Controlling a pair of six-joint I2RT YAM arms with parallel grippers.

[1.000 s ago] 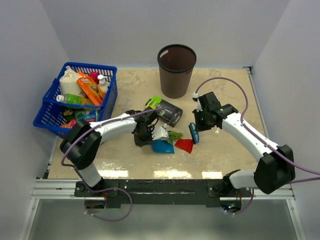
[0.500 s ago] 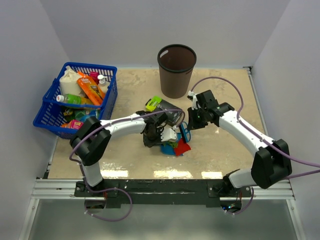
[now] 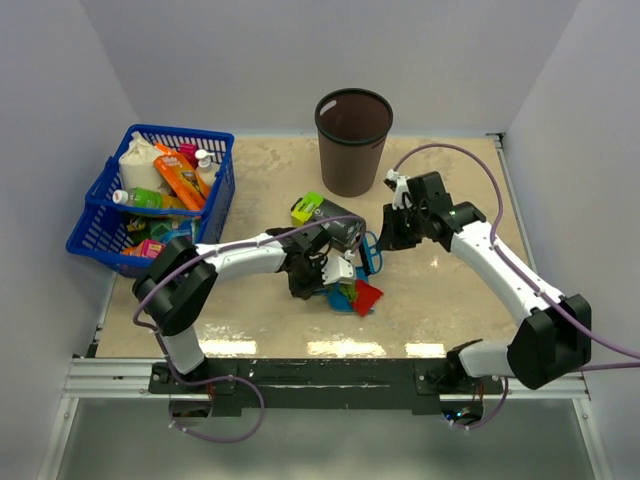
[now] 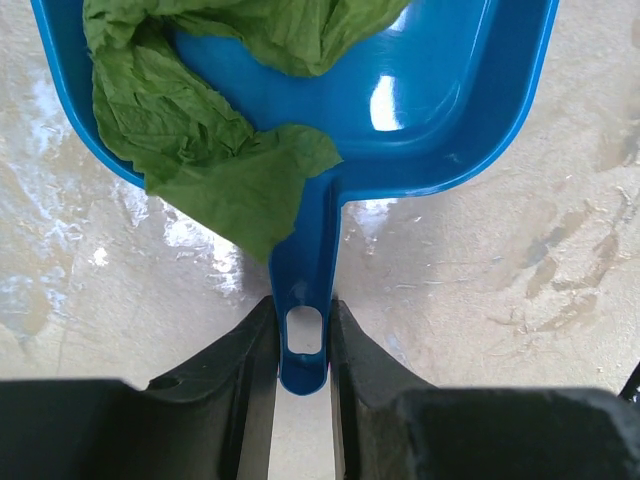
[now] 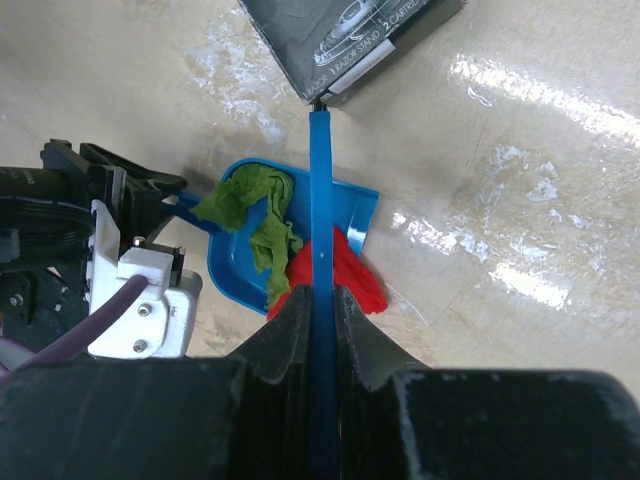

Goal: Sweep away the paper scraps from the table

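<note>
Pan side: left gripper (image 4: 303,312) clamped on the handle of the blue dustpan (image 4: 440,110); green scrap (image 4: 200,150) lies in the pan, draped over one wall; pan mouth faces the right arm; red scrap (image 5: 348,278) lies in the pan, sticking out over that mouth, directly under the blue brush (image 5: 320,190); right gripper (image 5: 320,300) pinches the brush; right arm nearer; judged stroke: leftward into the pan.

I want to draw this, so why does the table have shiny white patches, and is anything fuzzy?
Top external: reflected light makes pale streaks along the near edge of the table. Right wrist: bright streaks there too, otherwise sharp. Left wrist: a white gleam on the blue dustpan; the dark fingers nearest the lens look soft.
</note>
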